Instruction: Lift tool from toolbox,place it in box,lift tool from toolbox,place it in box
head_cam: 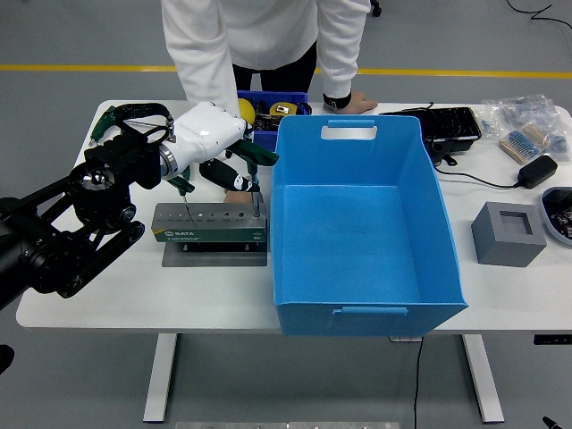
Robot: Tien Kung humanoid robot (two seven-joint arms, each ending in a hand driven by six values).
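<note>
- One arm in view: our left hand (217, 143) came in from the left and sat over the grey toolbox (210, 224), near its right end.
- Fingers were curled downward around the green-handled tool (254, 170); looked like a grasp on the handle, but we couldn't confirm full contact.
- Tool shaft stood upright with its tip still in the toolbox's rightmost hole, so it wasn't lifted clear.
- A second thin tool (185, 198) stood in a hole near the toolbox's left end, untouched.
- Toolbox rested on a flat metal plate on the white counter (107, 295), just beside the left wall of the blue box (357, 223).
- Blue box was open-topped, nothing inside it.
- A person in a white top stood at the far side, one hand (350, 103) flat on the counter behind the blue box.
- Grey foam block (508, 234) sat well to the right of the box.
</note>
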